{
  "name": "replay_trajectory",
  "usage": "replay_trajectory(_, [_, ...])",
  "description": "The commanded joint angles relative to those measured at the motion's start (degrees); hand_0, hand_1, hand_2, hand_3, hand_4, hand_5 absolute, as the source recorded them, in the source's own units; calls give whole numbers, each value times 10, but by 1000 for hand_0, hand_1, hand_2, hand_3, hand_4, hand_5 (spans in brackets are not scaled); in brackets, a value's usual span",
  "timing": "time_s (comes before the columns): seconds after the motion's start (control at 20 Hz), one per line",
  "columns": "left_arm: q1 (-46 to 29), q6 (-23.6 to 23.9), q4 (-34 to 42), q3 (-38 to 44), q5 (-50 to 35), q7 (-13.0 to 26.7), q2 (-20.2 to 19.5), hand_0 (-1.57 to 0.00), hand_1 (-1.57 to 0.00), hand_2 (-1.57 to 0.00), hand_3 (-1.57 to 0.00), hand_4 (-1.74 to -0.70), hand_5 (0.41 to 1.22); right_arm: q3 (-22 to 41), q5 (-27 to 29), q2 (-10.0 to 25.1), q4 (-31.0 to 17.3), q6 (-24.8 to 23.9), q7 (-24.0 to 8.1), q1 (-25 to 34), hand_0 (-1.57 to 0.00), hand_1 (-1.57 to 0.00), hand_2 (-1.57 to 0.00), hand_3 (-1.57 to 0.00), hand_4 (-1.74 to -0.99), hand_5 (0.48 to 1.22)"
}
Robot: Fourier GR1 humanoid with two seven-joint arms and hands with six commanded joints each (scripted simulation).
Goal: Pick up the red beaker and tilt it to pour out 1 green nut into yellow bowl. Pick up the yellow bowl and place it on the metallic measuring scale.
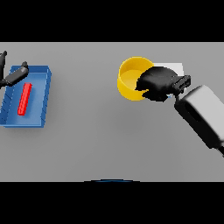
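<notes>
Bowl-to-scale step in hand

Right robot hand (158, 82) grips the yellow bowl (130, 78) at its rim beside the metallic scale (175, 68) (mostly hidden); next, lift across. Left robot hand (12, 75) hangs relaxed over the blue tray (41, 98).

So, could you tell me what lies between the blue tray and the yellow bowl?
Nothing: in the head view, only bare grey table separates the blue tray from the yellow bowl.
</notes>
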State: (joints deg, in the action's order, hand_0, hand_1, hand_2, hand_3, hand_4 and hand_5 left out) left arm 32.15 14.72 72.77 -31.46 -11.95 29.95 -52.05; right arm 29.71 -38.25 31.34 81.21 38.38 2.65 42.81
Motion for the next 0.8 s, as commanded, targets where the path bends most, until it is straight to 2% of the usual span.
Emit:
replay_trajectory(0.0, [-2, 3, 2, -3, 2, 4, 2, 1, 1, 1, 1, -811, 741, -3, -5, 0, -17, -7, -4, 7, -1570, -1570, -1567, -1325, -1720, 1221])
replay_trajectory(0.05, [-5, 1, 5, -4, 1, 4, 0, 1, 1, 1, 1, -808, 742, -10, -7, 4, -32, -12, -6, 17, -1570, -1570, -1568, -1298, -1720, 1221])
replay_trajectory(0.15, [-5, 5, 21, -8, 7, 18, -7, 1, 1, 1, 1, -801, 734, -19, -16, 22, -61, -39, 13, 19, -1570, -1570, -1569, -1256, -1719, 1221])
replay_trajectory(0.35, [-9, 11, 38, -10, 4, 44, -9, 1, 1, 1, 1, -818, 750, -41, -10, 30, -129, -60, 12, 28, -1571, -1571, -1570, -1211, -1720, 1221])
replay_trajectory(0.45, [-9, 12, 33, -6, 4, 46, -13, 1, 1, 1, 1, -828, 765, -43, -14, 24, -171, -83, 13, 33, -1571, -1571, -1571, -1193, -1720, 1221])
replay_trajectory(0.55, [-11, 8, 30, -6, 4, 42, -15, 1, 1, 1, 1, -832, 773, -45, -16, 32, -211, -104, 32, 41, -1571, -1571, -1571, -1172, -1720, 1221])
replay_trajectory(0.6, [-8, 8, 33, -6, 6, 48, -17, 1, 1, 1, 1, -829, 774, -46, -17, 29, -229, -111, 28, 45, -1571, -1571, -1571, -1168, -1720, 1221])
replay_trajectory(0.75, [-5, 6, 23, -5, 4, 50, -14, 1, 1, 1, 1, -819, 763, -45, -21, 22, -287, -136, 41, 48, -1571, -1571, -1571, -1227, -1722, 1221])
